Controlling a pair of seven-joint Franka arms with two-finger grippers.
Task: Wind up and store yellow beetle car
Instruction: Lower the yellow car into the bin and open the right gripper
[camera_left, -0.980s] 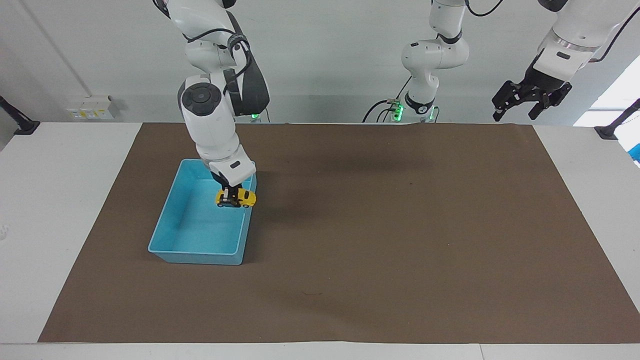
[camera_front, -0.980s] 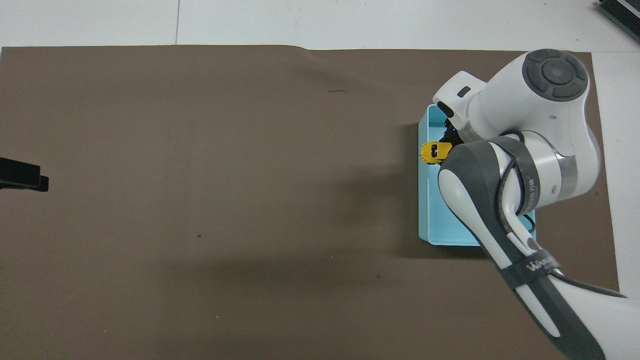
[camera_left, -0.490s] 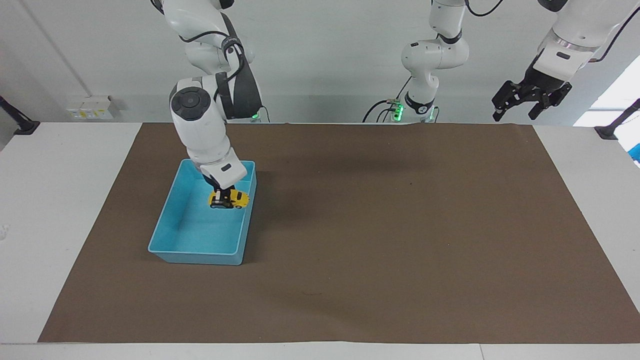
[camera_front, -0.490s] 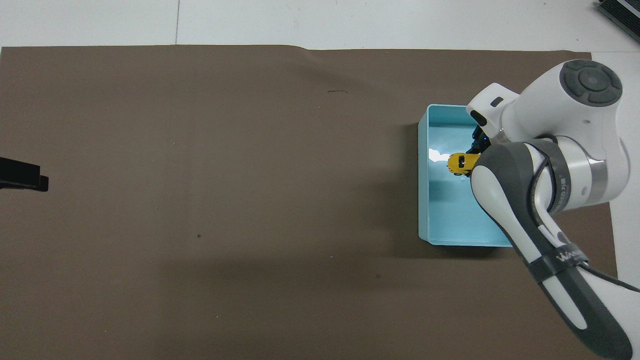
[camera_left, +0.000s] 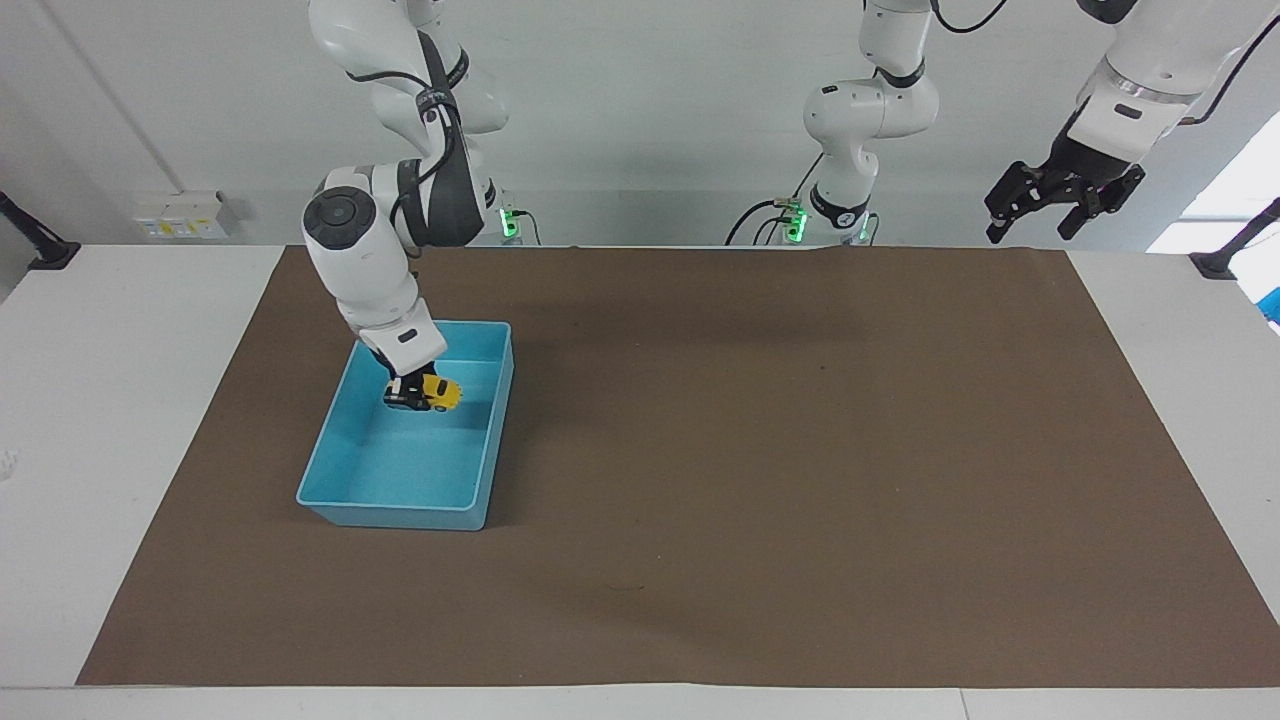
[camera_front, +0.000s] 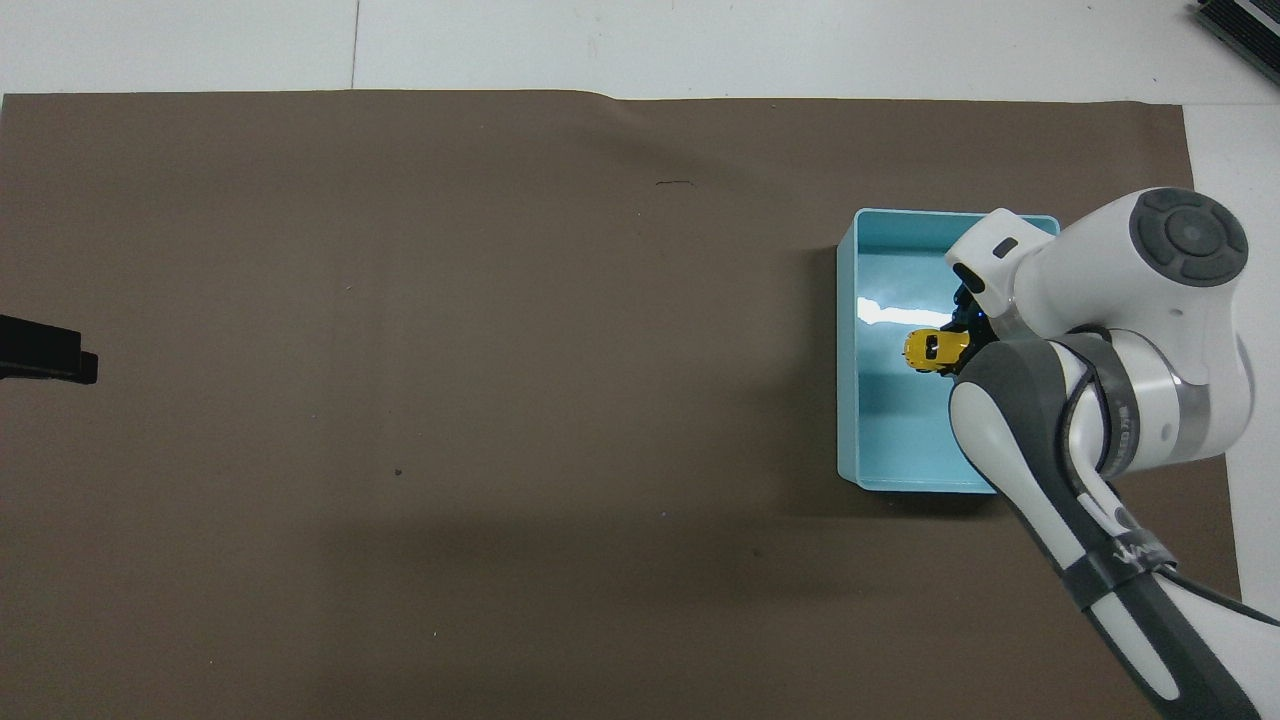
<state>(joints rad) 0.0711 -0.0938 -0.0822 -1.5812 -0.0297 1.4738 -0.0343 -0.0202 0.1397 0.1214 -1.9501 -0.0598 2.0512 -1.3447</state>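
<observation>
Robotics lab. Two white robot arms (camera_left: 380, 230) bolted at the edge of a white table (camera_left: 120, 400), green status lights at their bases. Brown mat (camera_left: 800, 450) covers the work surface. Bare white wall, socket strip (camera_left: 180, 215), loose cabling, clamp mounts at the table corners.

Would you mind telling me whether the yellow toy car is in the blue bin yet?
Over it, not set down: the right gripper holds the yellow car above the blue bin.

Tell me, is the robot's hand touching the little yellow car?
Touching. The facing view shows the right gripper shut on the yellow beetle car, over the light blue bin.
</observation>
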